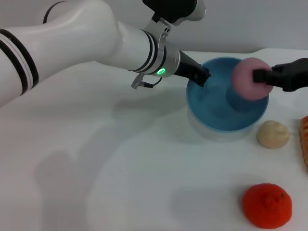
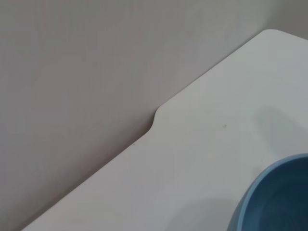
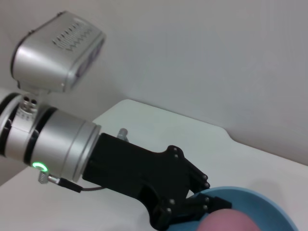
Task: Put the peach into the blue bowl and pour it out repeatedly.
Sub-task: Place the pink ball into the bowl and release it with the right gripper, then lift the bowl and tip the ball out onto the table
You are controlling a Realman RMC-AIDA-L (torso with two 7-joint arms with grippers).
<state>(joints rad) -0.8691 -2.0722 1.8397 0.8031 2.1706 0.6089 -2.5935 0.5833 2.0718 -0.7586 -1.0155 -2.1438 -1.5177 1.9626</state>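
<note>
The left gripper (image 1: 201,76) pinches the rim of the light blue round bowl (image 1: 216,115) while the right gripper (image 1: 262,77) pinches the matte pink round peach (image 1: 246,77) above it; no writing is readable.

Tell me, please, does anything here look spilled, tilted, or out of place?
Nothing stands out. The blue bowl is held upright above the table, its rim gripped by the left gripper. The right gripper holds the peach over it. Nothing is spilled.

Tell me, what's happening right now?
Left gripper clamped on bowl rim. Right gripper holds peach above bowl. Nothing in the way.
</note>
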